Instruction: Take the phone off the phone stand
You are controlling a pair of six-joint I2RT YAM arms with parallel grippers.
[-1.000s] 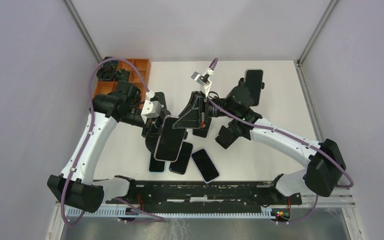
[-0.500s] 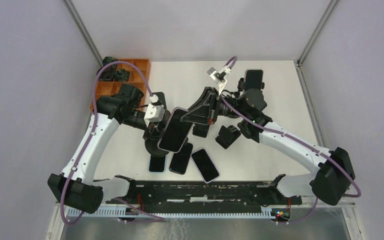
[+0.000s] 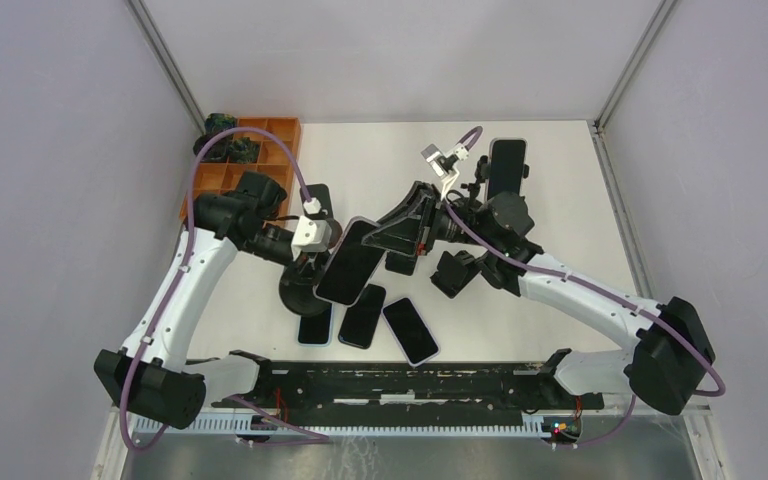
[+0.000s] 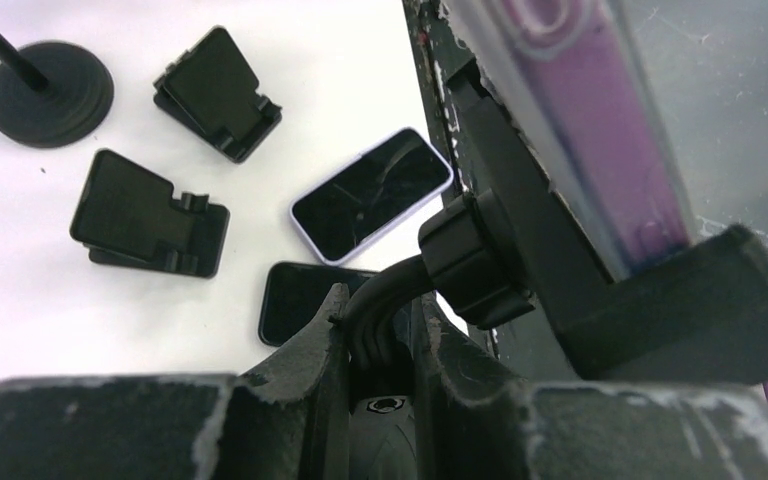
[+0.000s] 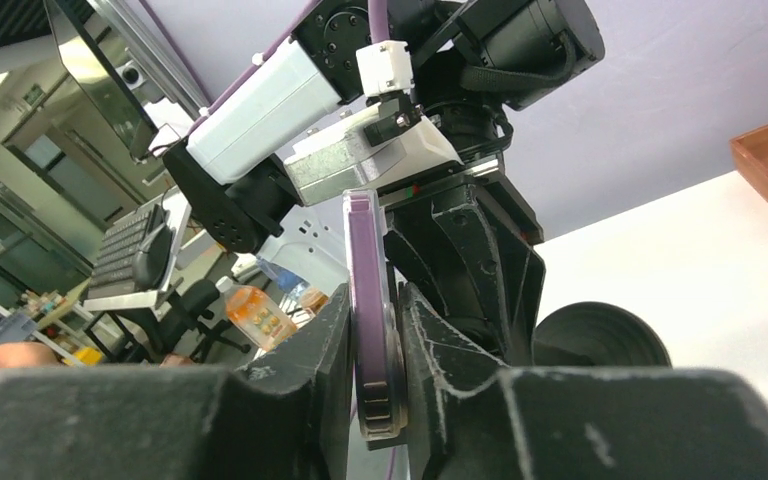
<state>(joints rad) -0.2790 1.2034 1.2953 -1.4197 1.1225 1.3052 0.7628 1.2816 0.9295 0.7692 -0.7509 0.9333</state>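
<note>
The phone, dark-screened in a purple case, sits tilted in the clamp of a black gooseneck phone stand with a round base. My left gripper is shut on the stand's neck, just below the clamp. My right gripper is shut on the phone's upper edge. In the right wrist view the purple edge is pinched between my fingers. The phone's back still rests against the clamp in the left wrist view.
Three loose phones lie under the held phone. Small folding stands stand nearby. Another phone is at the back right, an orange tray at the back left. A black rail runs along the front.
The phone has tilted and shifted slightly right and back with my right gripper. My left gripper has shifted with the stand's neck, and the round base now shows.
</note>
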